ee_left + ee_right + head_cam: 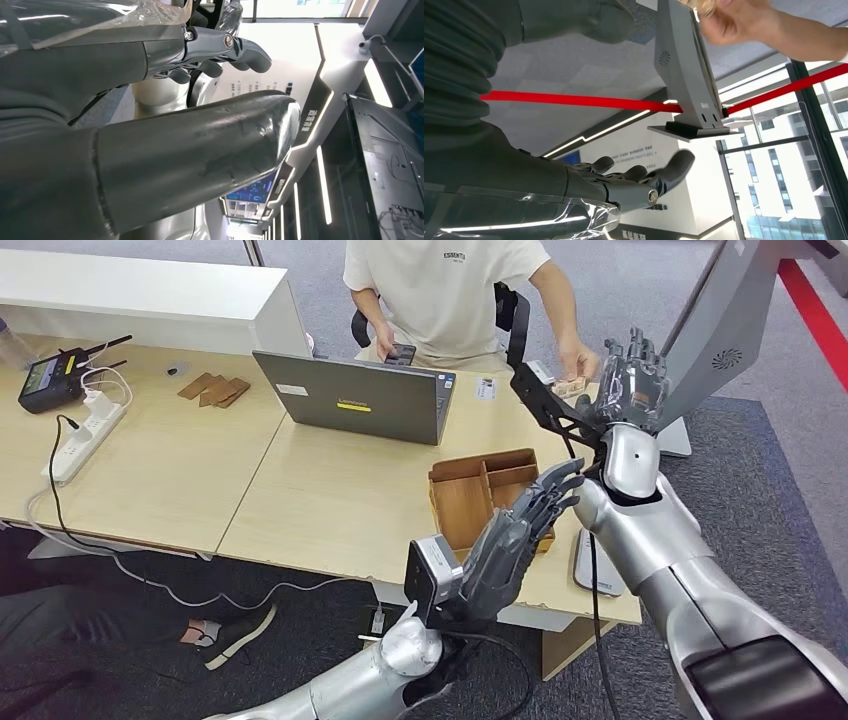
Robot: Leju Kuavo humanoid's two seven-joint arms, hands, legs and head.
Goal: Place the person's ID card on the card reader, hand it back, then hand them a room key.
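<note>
Looking for the card first, I find a small pale wooden-looking piece (572, 387) pinched in the person's hand (580, 360) at the far right of the desk, just beside my right hand (632, 375). Whether it is the ID card or a room key I cannot tell. My right hand is raised palm down, its dark jointed fingers spread and holding nothing; in the right wrist view those fingers (639, 181) stretch out flat, with the person's hand (744, 22) close to the slanted grey floor stand (684, 65) on its flat base. My left hand (520, 540) hovers over the near edge of the desk, fingers straight and apart, empty; the left wrist view shows its thick smooth grey thumb (200, 150). Under it sits a shallow brown wooden tray (470, 495) with dividers. Farther left stand a matte grey laptop (355, 395), some flat wooden cards (213, 390), a white power strip (85, 440) and a black radio (55, 375) on the pale wood-grain desk (200, 470).
</note>
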